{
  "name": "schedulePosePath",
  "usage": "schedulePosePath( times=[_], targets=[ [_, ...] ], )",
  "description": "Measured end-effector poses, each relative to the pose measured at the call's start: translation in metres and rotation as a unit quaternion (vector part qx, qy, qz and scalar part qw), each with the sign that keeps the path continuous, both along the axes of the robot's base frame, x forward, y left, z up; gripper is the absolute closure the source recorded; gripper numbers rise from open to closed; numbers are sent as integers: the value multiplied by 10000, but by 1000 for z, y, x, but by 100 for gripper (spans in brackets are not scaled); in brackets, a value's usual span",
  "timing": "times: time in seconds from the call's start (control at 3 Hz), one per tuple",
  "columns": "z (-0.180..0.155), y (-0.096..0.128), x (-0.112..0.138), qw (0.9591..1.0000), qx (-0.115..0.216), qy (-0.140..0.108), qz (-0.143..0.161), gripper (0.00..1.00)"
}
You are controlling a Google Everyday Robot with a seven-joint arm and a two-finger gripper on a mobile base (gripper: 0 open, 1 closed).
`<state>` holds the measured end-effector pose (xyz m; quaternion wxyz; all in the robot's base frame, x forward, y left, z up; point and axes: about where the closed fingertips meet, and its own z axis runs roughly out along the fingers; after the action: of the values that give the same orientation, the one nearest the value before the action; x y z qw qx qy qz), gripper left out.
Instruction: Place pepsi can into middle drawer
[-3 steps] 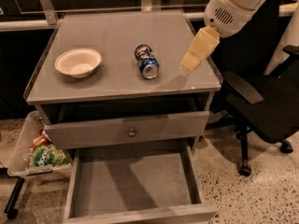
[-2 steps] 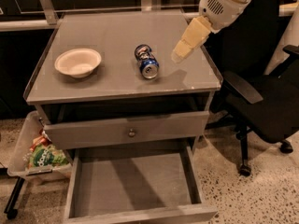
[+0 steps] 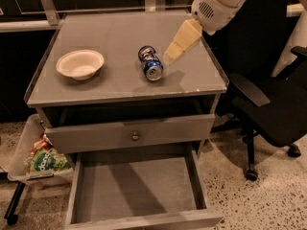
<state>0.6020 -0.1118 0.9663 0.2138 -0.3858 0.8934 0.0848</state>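
Pepsi can (image 3: 150, 63) lies on its side on top of your bench (image 3: 120, 87), near the middle; one silver end points at the front edge; the blue side with the logo faces up. Your tool (image 3: 171, 55) hangs just to the right of the can, well above the bench top; it is tan and it tilts down and to the left, toward the can; you cannot tell if it is open or closed; it holds nothing; its tip does not touch the can. The white arm (image 3: 216, 4) comes in from the top right corner.

A white bowl (image 3: 80, 63) sits upright on the left part of the bench, well apart from the can. Below the top is a grey drawer front with a small round knob (image 3: 135, 136). Under that, the middle drawer (image 3: 134, 188) is pulled far out toward you; its flat grey floor is bare. A green snack bag (image 3: 45, 159) lies in a clear bin (image 3: 18, 152) to the left of the bench; a black chair (image 3: 273, 109) stands to the right.
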Motion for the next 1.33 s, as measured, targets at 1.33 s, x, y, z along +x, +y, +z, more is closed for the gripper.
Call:
schedulePosePath(
  times=[1.33],
  targets=[
    [-37, 95, 65, 9988, -246, 286, -318, 0]
  ],
)
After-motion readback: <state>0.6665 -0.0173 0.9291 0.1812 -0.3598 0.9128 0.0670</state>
